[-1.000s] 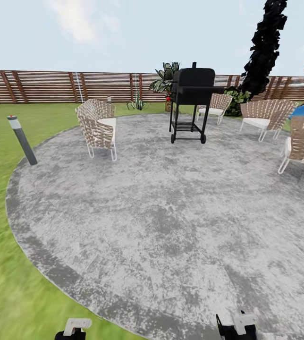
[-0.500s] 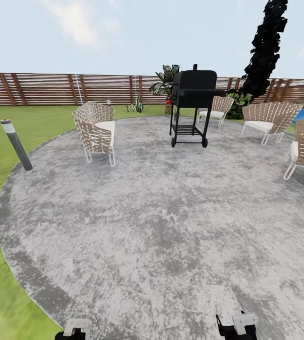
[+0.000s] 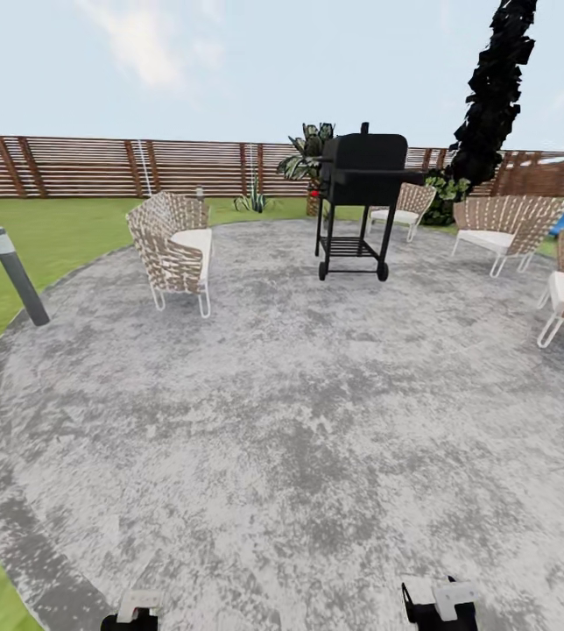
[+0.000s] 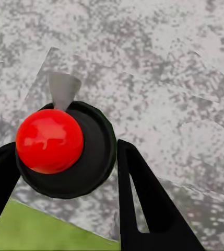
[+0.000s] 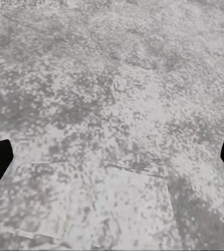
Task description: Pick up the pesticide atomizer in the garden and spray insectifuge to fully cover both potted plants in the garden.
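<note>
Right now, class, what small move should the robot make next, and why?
Probably roll forward across the patio toward the lawn by the fence, scanning for the potted plants: a red-knobbed dark object sits between the left gripper's fingers, and chairs and a grill stand ahead.

Flat, even daylight with faint shadows (rendered textures soft), and straight lines bend near the edges.

Mottled grey patio [image 3: 299,421], green lawn [image 3: 45,237], brown slatted fence [image 3: 98,166], black grill [image 3: 361,171], red ball [image 4: 49,141]
</note>
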